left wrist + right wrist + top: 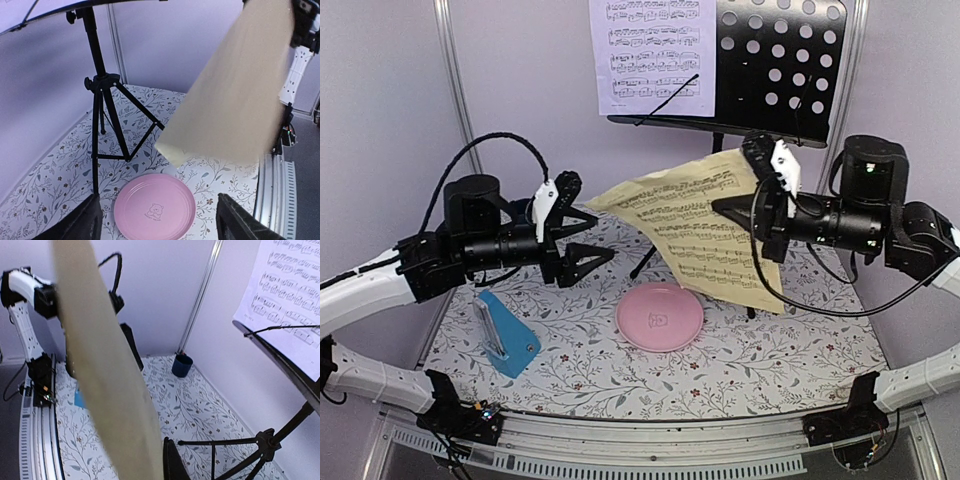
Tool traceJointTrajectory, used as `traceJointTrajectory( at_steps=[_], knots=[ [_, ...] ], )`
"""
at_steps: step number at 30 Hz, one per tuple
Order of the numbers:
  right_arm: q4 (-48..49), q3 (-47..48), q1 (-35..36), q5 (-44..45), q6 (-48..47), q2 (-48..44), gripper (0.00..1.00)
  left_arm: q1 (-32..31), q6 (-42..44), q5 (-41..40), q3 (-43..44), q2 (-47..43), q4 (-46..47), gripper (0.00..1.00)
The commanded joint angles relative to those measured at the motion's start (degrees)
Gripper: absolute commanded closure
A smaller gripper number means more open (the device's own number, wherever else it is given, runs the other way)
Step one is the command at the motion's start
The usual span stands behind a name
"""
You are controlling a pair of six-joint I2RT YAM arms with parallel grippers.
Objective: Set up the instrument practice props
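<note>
Blue and wedge-shaped, the metronome sat on the flowered table cover, below the left gripper's fingers and back towards that arm's base, well apart from them. The left gripper hung above the cover with its fingers spread wide and nothing between them. The pink plate lay under and just ahead of its fingertips, bare of any prop. High beyond those fingertips, the lilac sheet rested on the left half of the black music stand, whose perforated right half stood uncovered. The yellow sheet hung in the air between the two grippers, tilted, with its left corner near the left fingers but not held by them. The right gripper was closed tight on that sheet's right part, one dark finger lying across the printed face and the other hidden behind the paper. From the right wrist the sheet showed only as a blurred pale band beside the fingers. A small dark blue cup stood far ahead of them by the back wall.
</note>
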Motion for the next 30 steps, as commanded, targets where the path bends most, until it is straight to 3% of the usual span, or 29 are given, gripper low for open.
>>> traceJointTrajectory(
  at_steps=[1, 7, 12, 16, 19, 23, 29, 30],
  knots=[
    [10.37, -1.69, -3.98, -12.04, 7.51, -4.49, 1.00, 1.32, -6.10, 5.00, -9.97, -4.22, 23.17, 0.17],
    [16.93, -3.36, -6.26, -20.19, 11.53, -5.55, 1.00, 0.39, -13.09, 11.13, -12.49, 0.08, 39.48, 0.01],
    [19.32, -3.80, -7.12, -24.26, 14.14, -6.34, 1.00, -1.95, -11.55, 10.46, -8.96, 3.67, 44.74, 0.02],
    [20.49, -5.35, -7.68, -25.35, 15.72, -7.21, 1.00, -2.71, -11.58, 14.85, -6.39, 5.53, 48.12, 0.11],
    [21.49, -6.29, -8.32, -26.16, 16.75, -7.22, 1.00, -4.00, -11.88, 18.30, -2.66, 7.94, 47.57, 0.21],
    [22.96, -7.42, -9.55, -26.75, 17.53, -6.96, 1.00, -6.06, -11.94, 20.21, 0.97, 10.52, 47.38, 0.48],
    [25.36, -8.20, -12.52, -25.50, 19.99, -8.03, 1.00, -6.89, -12.42, 16.90, 6.20, 13.61, 43.40, 0.99],
    [25.44, -8.11, -12.84, -24.14, 19.95, -8.20, 0.98, -6.88, -12.46, 15.29, 7.49, 14.06, 42.11, 1.00]
  ],
)
